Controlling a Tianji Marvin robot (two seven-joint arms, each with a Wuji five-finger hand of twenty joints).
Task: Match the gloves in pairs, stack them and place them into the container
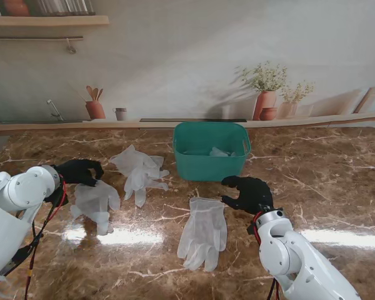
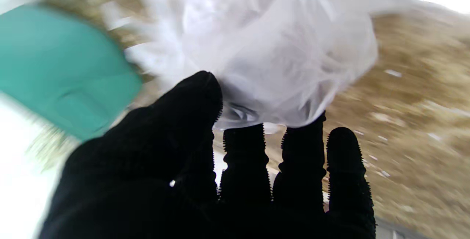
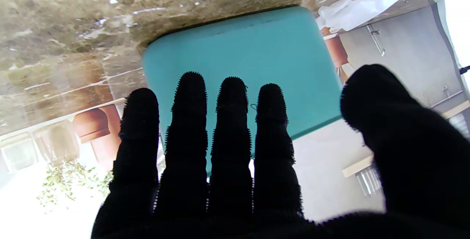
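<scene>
Two of three translucent white gloves lie on the brown marble worktop (image 1: 337, 187), and a teal container (image 1: 211, 150) stands farther from me, near the middle. One glove by the container (image 1: 139, 172) lies spread just left of the bin, its fingers pointing toward me. A second, the left glove (image 1: 96, 204), hangs from the left hand, nearer to me on the left. The third, the near glove (image 1: 204, 232), lies flat in front of the container with its fingers toward me. Something pale rests inside the container, too small to make out.

The left robot hand (image 1: 80, 171), in a black knit covering, is at the far edge of the left glove; the left wrist view shows its thumb and fingertips (image 2: 244, 140) pinching a bunched fold of that thin glove (image 2: 290, 55), though the picture is blurred. The right robot hand (image 1: 249, 193) hovers between the near glove and the container, touching neither, with its fingers (image 3: 187, 121) straight and spread and nothing in its grasp, the teal wall (image 3: 249, 44) ahead of it.
</scene>
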